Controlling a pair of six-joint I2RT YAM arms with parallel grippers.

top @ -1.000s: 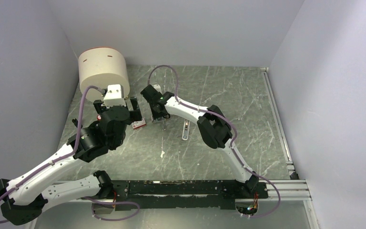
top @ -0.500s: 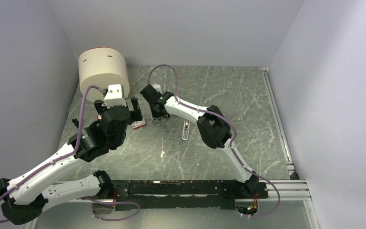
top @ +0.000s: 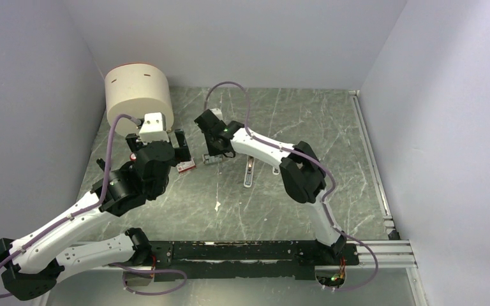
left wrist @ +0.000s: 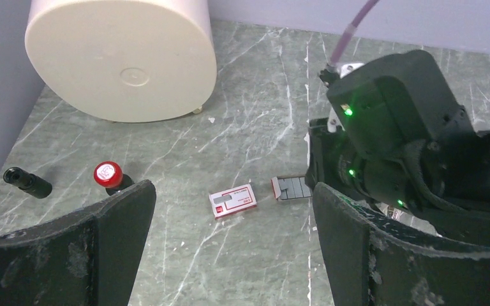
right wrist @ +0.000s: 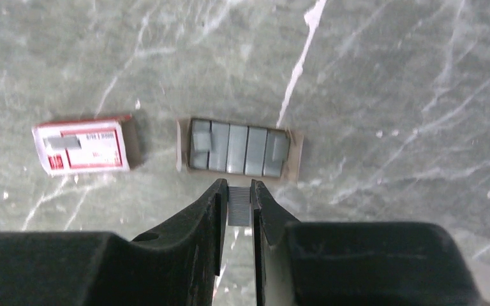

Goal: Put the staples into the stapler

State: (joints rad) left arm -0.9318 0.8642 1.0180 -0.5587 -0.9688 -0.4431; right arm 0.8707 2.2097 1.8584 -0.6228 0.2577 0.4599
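In the right wrist view my right gripper (right wrist: 236,189) is shut on a short grey strip of staples (right wrist: 239,207), held just above the table. Beyond its tips lies the open tray (right wrist: 239,150) with several more grey staple strips. The red-and-white box sleeve (right wrist: 83,148) lies to the left of the tray. The slim white stapler (top: 249,172) lies on the table to the right of my right gripper (top: 212,153). My left gripper (left wrist: 233,189) hangs open over the sleeve (left wrist: 233,201) and holds nothing.
A big cream cylinder (top: 138,95) stands at the back left. Near it lie a red-capped piece (left wrist: 107,173) and a small black tube (left wrist: 27,182). Walls close in on three sides. The right arm's wrist (left wrist: 389,127) fills the right of the left wrist view.
My right gripper has closed on the staple strip, and its wrist and elbow have shifted a little to the right. The left arm has not moved.
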